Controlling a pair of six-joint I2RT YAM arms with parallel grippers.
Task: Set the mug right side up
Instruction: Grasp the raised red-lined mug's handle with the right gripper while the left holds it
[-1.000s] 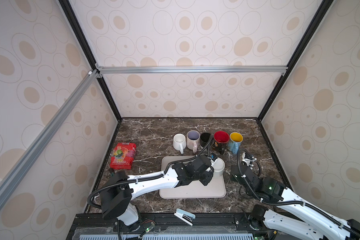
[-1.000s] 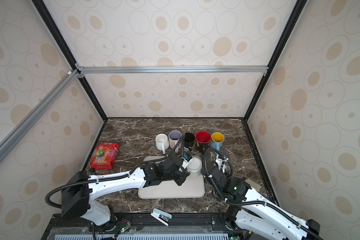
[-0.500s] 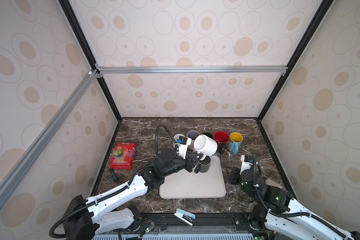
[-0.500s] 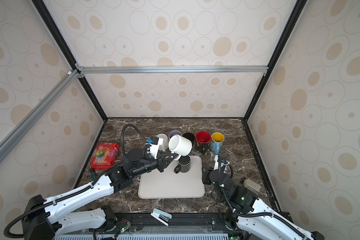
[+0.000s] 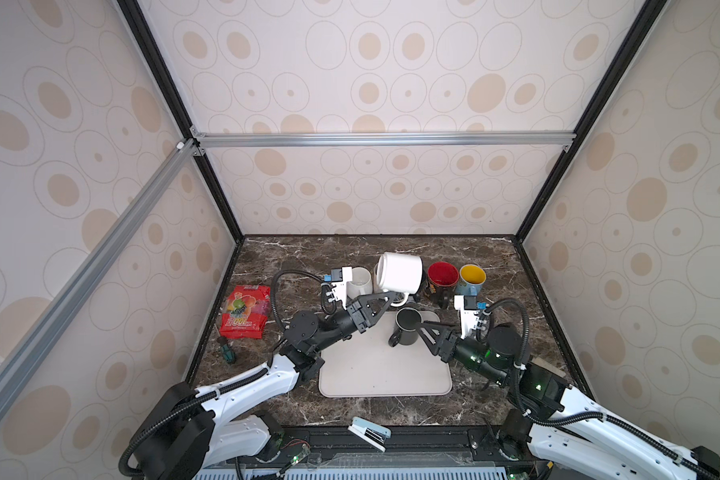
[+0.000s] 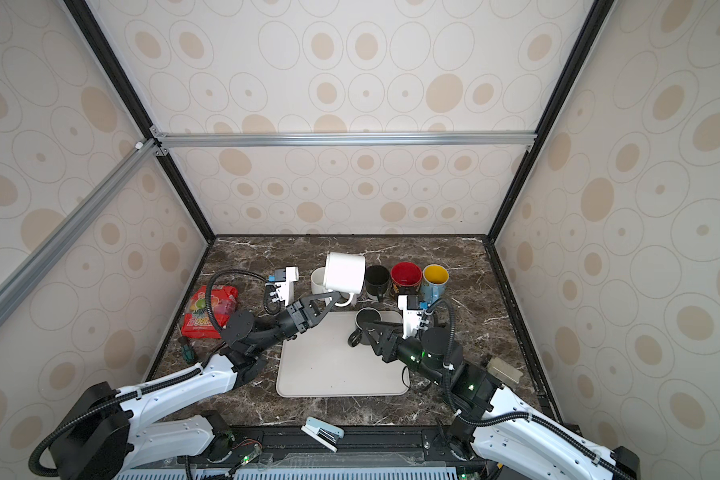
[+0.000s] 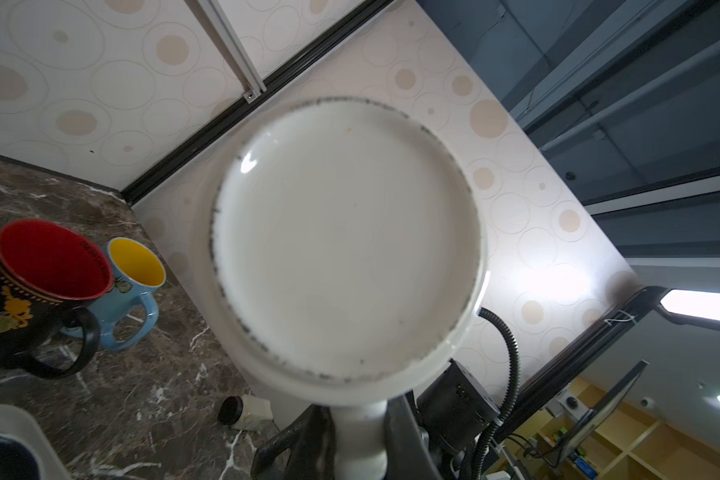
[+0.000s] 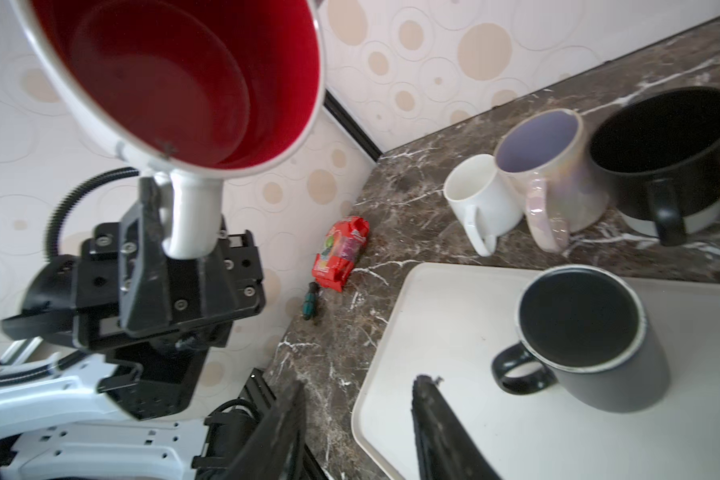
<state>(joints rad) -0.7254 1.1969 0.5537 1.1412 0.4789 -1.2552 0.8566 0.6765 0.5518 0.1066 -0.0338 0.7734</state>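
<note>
White arms [image 5: 242, 384]; left hand [image 5: 393, 296] seemingly black

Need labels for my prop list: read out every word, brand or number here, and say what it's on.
Red snack bag: bold print on the front, too blurred to read.
Dark mug with red inside: small lettering by the rim, too small to read.
No other writing can be made out.
</note>
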